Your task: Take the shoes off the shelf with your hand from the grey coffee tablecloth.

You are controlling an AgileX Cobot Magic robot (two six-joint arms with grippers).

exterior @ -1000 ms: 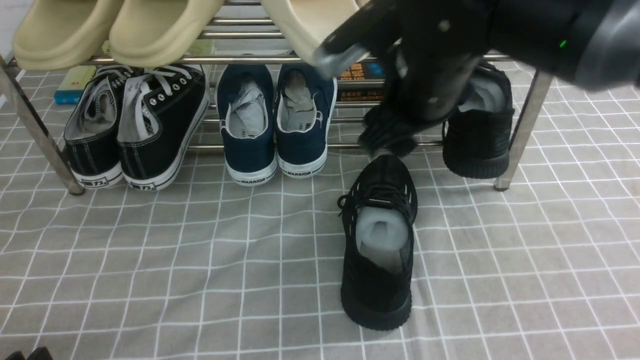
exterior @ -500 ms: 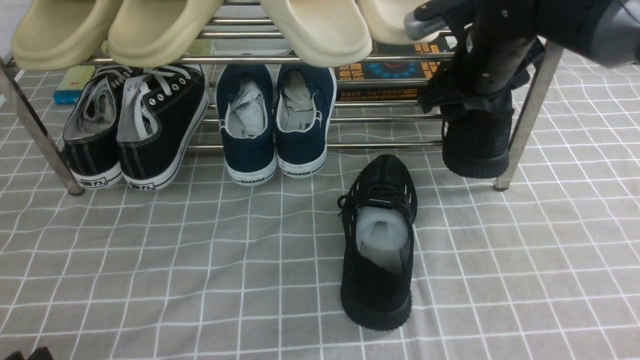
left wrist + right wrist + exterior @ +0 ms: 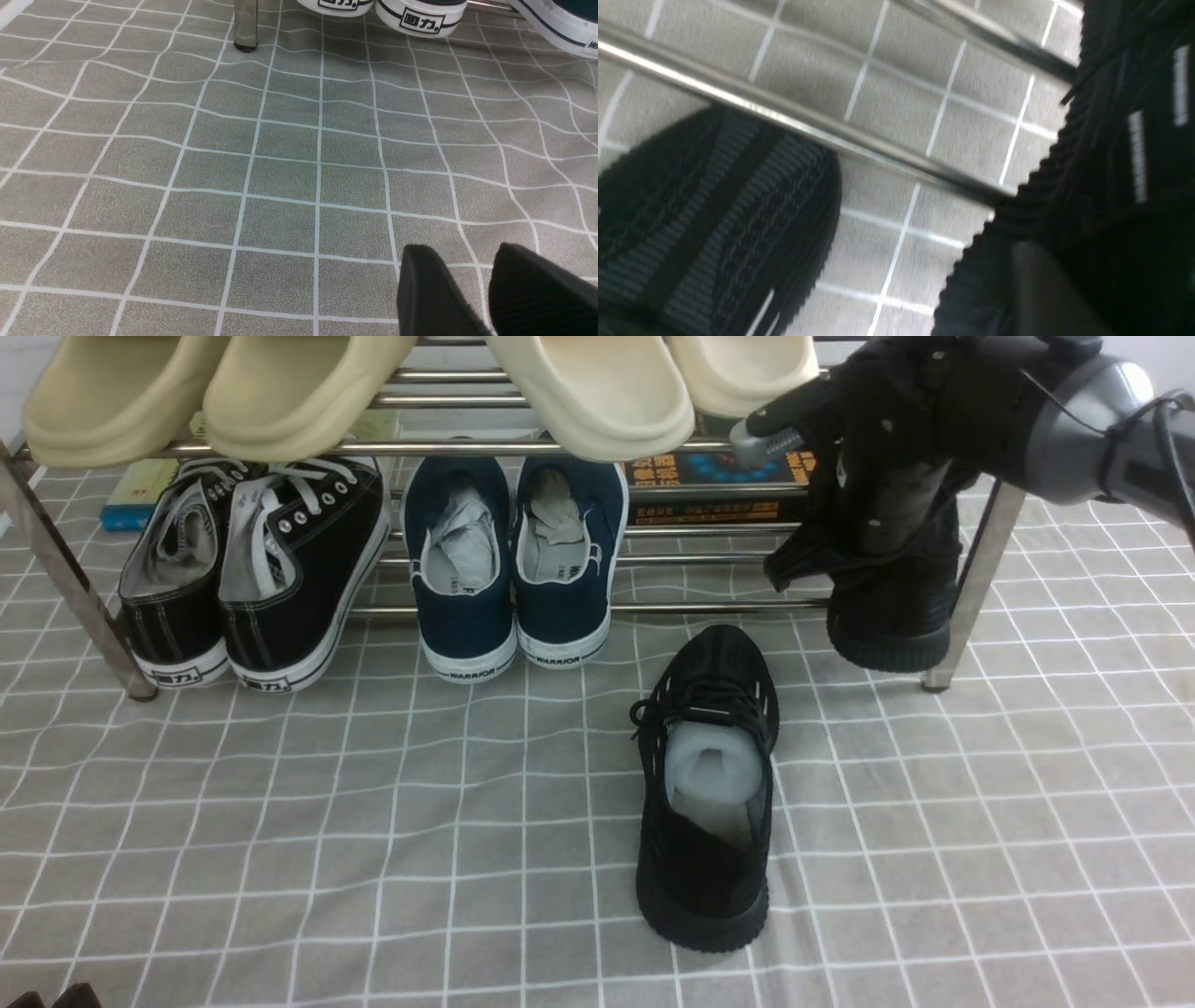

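One black knit shoe lies on the grey grid tablecloth, in front of the silver shelf, heel toward me. The second shoe rests on the shelf's lower rails at the far right. My right gripper is down at this shoe's left side, jaws apart. In the right wrist view one grey finger lies against the shoe's ribbed sole; the other finger is hidden. My left gripper is open and empty, low over the cloth.
Black canvas sneakers with white soles and navy WARRIOR sneakers sit on the lower rails. Beige slippers sit on the upper rail. Books lie behind. The shelf's slanted legs stand beside the right shoe.
My right arm has swung from above the shoe on the cloth to the right, onto the shoe on the shelf, then sunk a little. Neither shoe has moved.
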